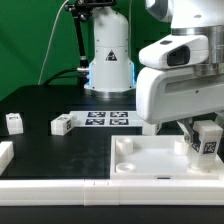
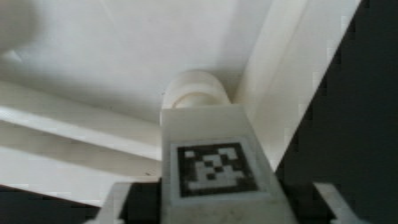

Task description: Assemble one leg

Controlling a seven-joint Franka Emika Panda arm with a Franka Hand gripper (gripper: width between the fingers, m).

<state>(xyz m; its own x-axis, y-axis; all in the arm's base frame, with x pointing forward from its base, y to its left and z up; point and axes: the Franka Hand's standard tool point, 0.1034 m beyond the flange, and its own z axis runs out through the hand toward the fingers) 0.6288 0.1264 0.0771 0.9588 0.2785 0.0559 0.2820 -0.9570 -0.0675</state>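
Fingers [image 2: 128, 206] clenched on the leg [image 2: 214, 150] — held between them, over the tray [image 1: 150, 160].

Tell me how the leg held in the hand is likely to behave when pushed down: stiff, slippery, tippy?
Probably stiff: the leg looks like a chunky plastic block. Its smooth white faces may slide a little in the hand. Its rounded tip could skid on the tray unless centred.

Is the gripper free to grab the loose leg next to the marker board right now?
Probably not yet: the gripper is shut on another leg; the loose leg itself lies unobstructed.
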